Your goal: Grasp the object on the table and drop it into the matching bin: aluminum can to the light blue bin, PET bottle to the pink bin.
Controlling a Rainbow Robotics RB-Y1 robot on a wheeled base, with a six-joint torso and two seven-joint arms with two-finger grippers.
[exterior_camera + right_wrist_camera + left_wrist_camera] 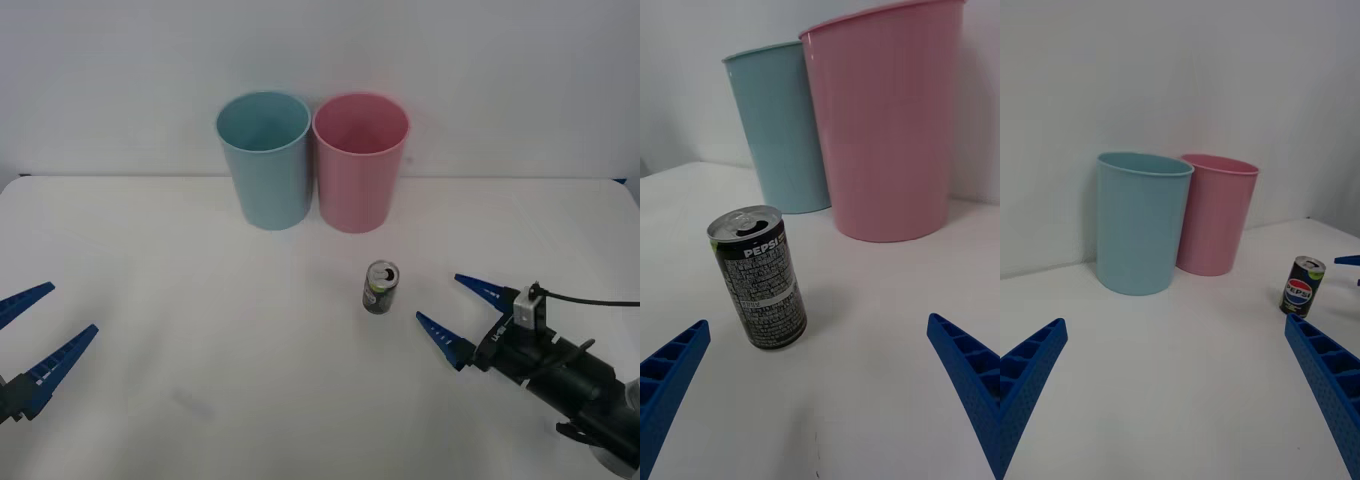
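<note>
A small dark aluminum can (pixel 381 287) with a silver top stands upright on the white table (pixel 200 330), in front of the pink bin (pixel 360 162). The light blue bin (pixel 265 158) stands beside the pink one, to its left. My right gripper (pixel 445 305) is open, just right of the can, fingers pointing at it with a small gap. In the right wrist view the can (pixel 760 281) stands ahead between the blue fingers (pixel 970 382), nearer one of them. My left gripper (pixel 45 325) hangs open at the table's left edge, far from the can (pixel 1302 286).
Both bins stand side by side at the table's far edge against a pale wall, seen as the light blue bin (pixel 1139 221) and pink bin (pixel 1214 214) in the left wrist view. Bare tabletop stretches between the two arms.
</note>
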